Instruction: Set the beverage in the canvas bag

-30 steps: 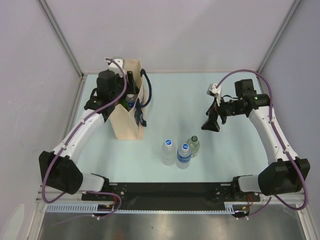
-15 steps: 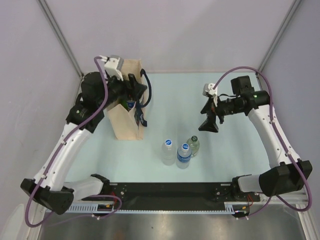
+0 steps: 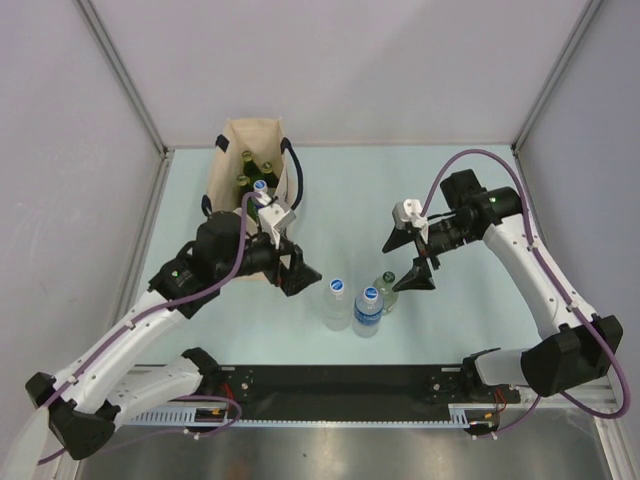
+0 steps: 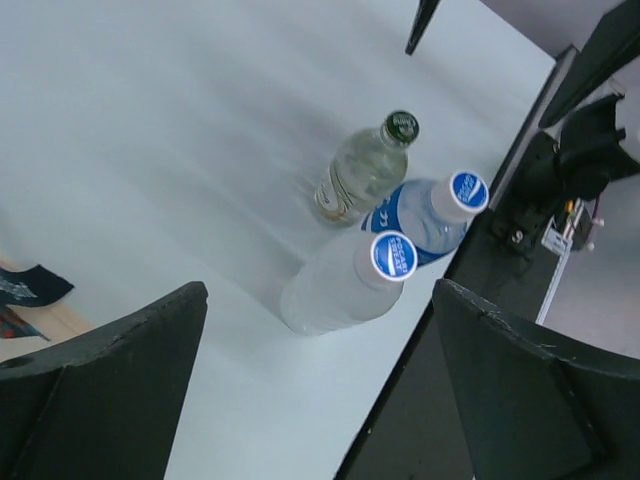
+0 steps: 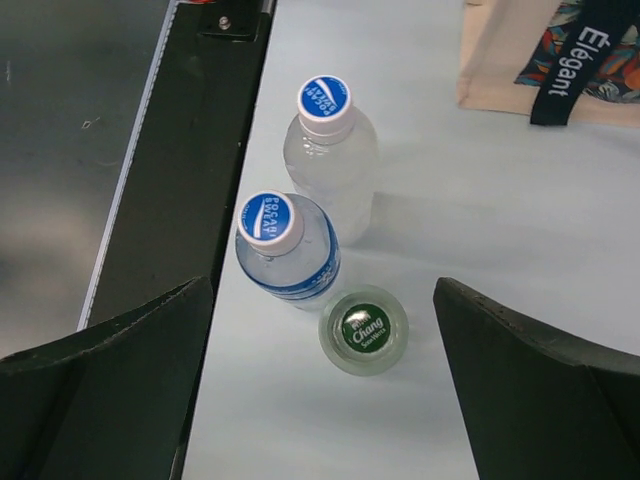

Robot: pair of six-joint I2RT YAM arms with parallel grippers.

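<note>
Walls [image 3: 340, 60] of pale grey are closing the cell in on three sides, with metal posts [image 3: 122, 72] running up the corners. A light blue table [image 3: 350, 190] is spreading across the whole floor of it.

The canvas bag [image 3: 252, 133] is standing upright toward the far left corner. Its mouth is gaping and its navy handles [image 3: 295, 170] are drooping over the rim. Green bottles [image 3: 247, 165] and one blue-capped bottle [image 3: 260, 187] are poking up inside.

The left gripper [image 3: 287, 260] is hovering just in front of the bag, on its near side, with jaws spread wide and gripping nothing. The right gripper [image 3: 403, 260] is hanging well off to the bag's right, across the table. Its fingers are likewise standing apart and empty.

Between the two grippers, three drinks are standing in a tight cluster on the table. A clear bottle [image 3: 337, 303] with a blue cap is sitting nearest the left gripper. A blue-labelled bottle [image 3: 367, 310] is pressing close against it. A small green-capped glass bottle [image 3: 388, 290] is standing just beside the right gripper, showing between its spread fingers in the right wrist view.
</note>
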